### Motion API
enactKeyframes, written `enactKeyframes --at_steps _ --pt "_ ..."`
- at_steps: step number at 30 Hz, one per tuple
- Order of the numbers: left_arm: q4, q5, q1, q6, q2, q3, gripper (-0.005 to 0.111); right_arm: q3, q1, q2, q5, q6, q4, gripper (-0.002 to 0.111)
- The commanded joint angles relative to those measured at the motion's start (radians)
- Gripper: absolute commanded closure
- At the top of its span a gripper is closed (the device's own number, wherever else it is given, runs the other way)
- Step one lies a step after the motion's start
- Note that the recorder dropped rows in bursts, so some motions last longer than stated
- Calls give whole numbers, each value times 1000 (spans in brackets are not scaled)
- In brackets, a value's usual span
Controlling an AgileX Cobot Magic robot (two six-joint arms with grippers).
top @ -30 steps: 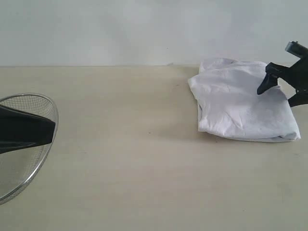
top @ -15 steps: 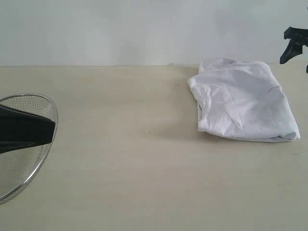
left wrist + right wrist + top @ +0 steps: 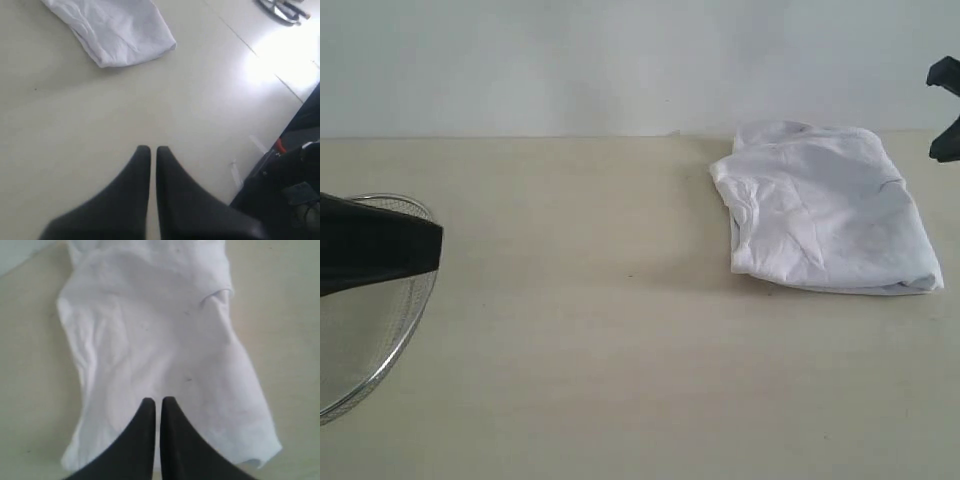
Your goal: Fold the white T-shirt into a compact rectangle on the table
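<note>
right pincer (image 3: 158,401): both fingers drawn together, only a thin slit between the tips, nothing in them. in the right wrist view the tips point over the white t-shirt (image 3: 155,325) and the cloth lies apart below them, no contact. in the exterior view only black bits of my right arm (image 3: 946,76) show, raised over the right part of the table and clear of the shirt.

left pincer (image 3: 150,149): closed too, tips side by side with a hairline gap, gripping nothing. bare table (image 3: 75,110) lies under it. in the exterior view the black end of my left arm (image 3: 375,248) hangs over the wire-mesh basket (image 3: 415,310); i cannot tell whether it touches the rim.

white t-shirt (image 3: 825,210): lies flat on the table (image 3: 580,350) at its far edge, on the right part. it is folded into a rough rectangle, somewhat wider toward the near edge, with plain white cloth facing up. the surface is wrinkled. a sleeve hem shows at the side toward the table's middle. the near right corner of the bundle comes to a loose point. the left wrist view catches one end of it (image 3: 112,27), well apart from my left pincer.

basket: round, metal, on the left part of the table, well apart from the shirt, with open table between them. a bright glare patch sits on the table in the left wrist view.
</note>
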Motion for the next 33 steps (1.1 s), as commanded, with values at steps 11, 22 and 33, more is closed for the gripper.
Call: enactKeyframes --at_steps 11,22,33 --pt "-480 -151 -4 296 -9 79 102 717 454 -723 -621 -314 295 108" --pt "-506 -52 -4 296 -9 79 102 810 589 -874 -460 -314 291 108" --pt "-506 -36 -4 296 -9 79 102 810 589 -874 -407 -314 291 108"
